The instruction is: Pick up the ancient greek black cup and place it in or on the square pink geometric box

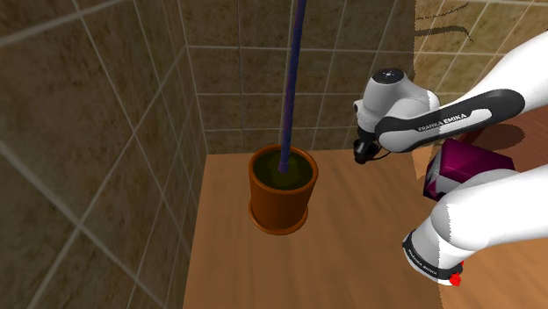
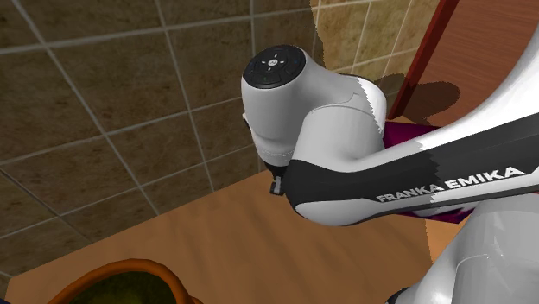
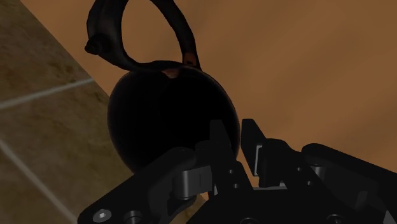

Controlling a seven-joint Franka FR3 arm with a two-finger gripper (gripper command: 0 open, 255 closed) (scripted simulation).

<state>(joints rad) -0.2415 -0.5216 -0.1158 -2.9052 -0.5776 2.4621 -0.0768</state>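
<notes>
A terracotta-orange pot stands upright on the wooden desk, near the corner where two brown tiled walls meet. Dark olive soil fills it, and a thin blue-violet stem rises past the shoulder view's top. A slanted red-brown post crosses the second exterior view's upper right.

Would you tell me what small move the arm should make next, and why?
Probably lift the black cup before taking it to the magenta box: the jaws seem to clasp the cup's wall, and the box sits to the shoulder view's right of the gripper.
</notes>
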